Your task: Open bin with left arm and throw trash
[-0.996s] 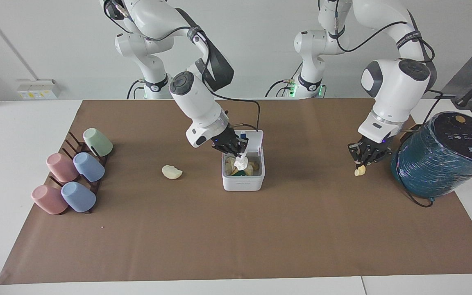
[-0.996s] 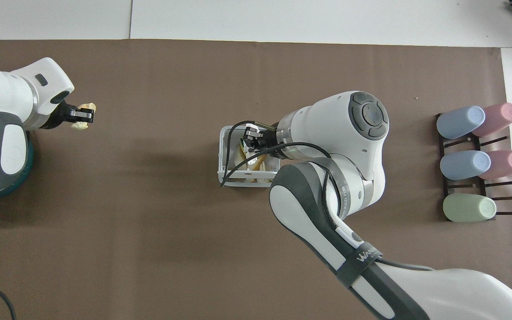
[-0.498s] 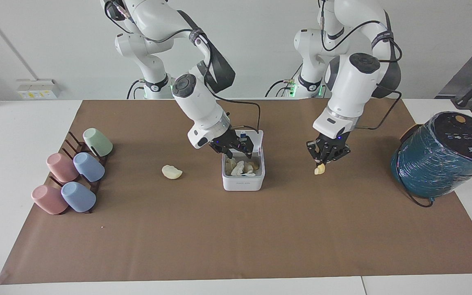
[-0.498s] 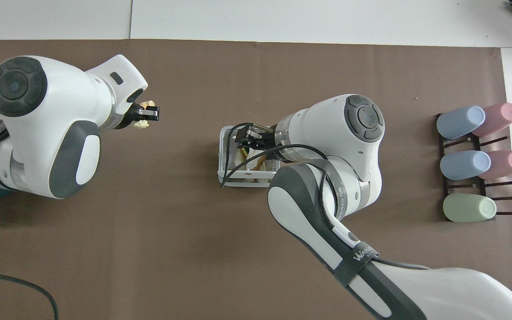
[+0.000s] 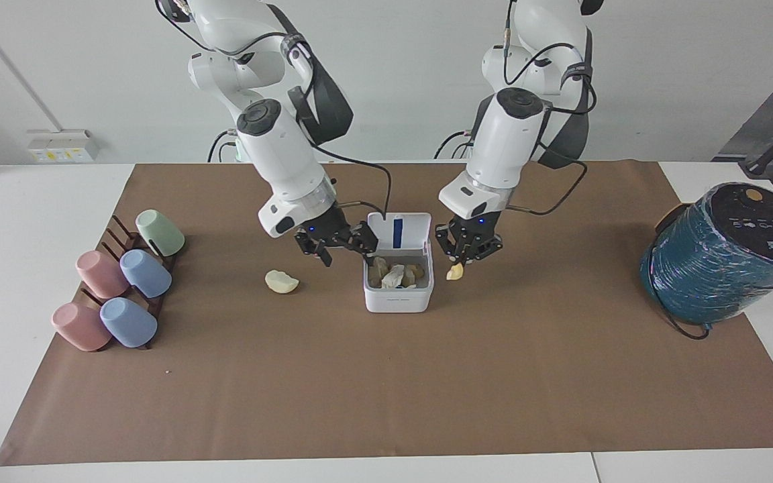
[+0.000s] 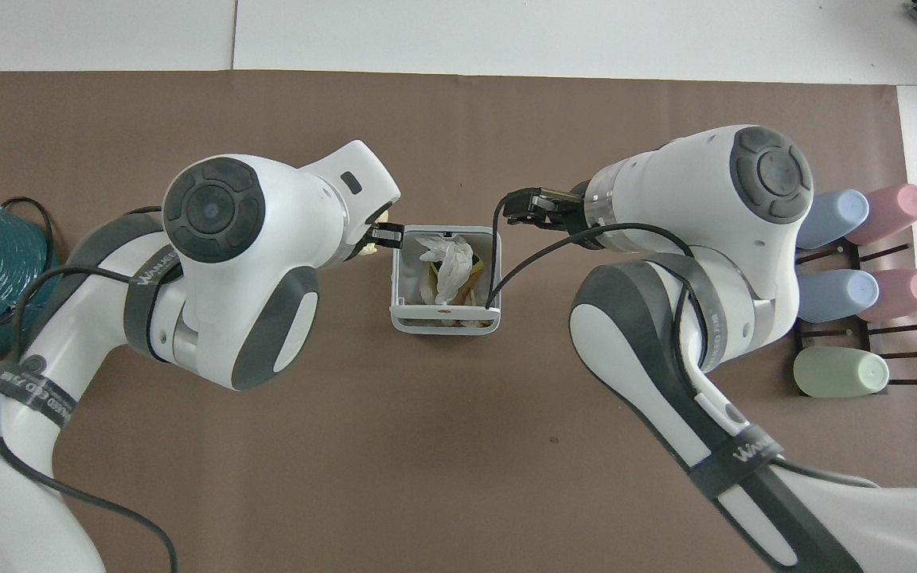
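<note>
Now the left pincer (image 5: 465, 261) grips a pale yellow curled peel scrap (image 5: 454, 272) beside the open small white square bin (image 5: 398, 295), while the right pincer (image 5: 341, 249) hangs spread and empty.

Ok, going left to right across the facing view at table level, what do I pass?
Cup rack → loose yellow peel → right gripper → open bin → left gripper holding a yellow scrap → teal wrapped cylinder.

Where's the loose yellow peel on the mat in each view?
Facing view: the peel lies on the mat, beside the bin, toward the right arm's end.
Overhead view: not visible; the right arm covers that spot.
Shared landmark: the bin.
</note>
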Controlling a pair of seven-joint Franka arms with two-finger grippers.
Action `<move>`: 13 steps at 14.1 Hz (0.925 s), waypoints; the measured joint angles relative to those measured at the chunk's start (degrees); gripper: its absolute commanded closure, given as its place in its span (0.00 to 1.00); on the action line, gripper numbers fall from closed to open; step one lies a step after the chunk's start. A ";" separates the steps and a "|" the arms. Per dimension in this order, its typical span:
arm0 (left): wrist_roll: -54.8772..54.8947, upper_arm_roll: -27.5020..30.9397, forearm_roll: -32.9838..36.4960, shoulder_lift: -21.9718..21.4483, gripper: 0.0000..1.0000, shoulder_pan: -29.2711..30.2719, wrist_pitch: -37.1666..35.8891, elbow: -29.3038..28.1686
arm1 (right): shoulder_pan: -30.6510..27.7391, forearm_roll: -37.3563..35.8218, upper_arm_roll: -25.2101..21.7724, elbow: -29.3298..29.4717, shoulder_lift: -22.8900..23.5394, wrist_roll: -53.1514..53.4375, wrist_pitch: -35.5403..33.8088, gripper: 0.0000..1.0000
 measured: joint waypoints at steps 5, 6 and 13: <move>-3.12 -0.03 -0.01 3.16 0.00 -6.09 5.14 -0.13 | -8.68 -0.67 -0.16 -9.88 -1.20 -27.31 1.52 0.00; -3.12 0.00 -0.01 3.22 0.00 -6.91 5.15 -0.35 | -9.31 -0.69 -0.16 -12.43 -1.42 -30.90 3.36 0.00; -3.13 0.88 -0.01 2.60 0.00 -7.73 3.17 -0.41 | -10.02 -0.72 0.04 -23.14 -1.86 -42.64 11.12 0.22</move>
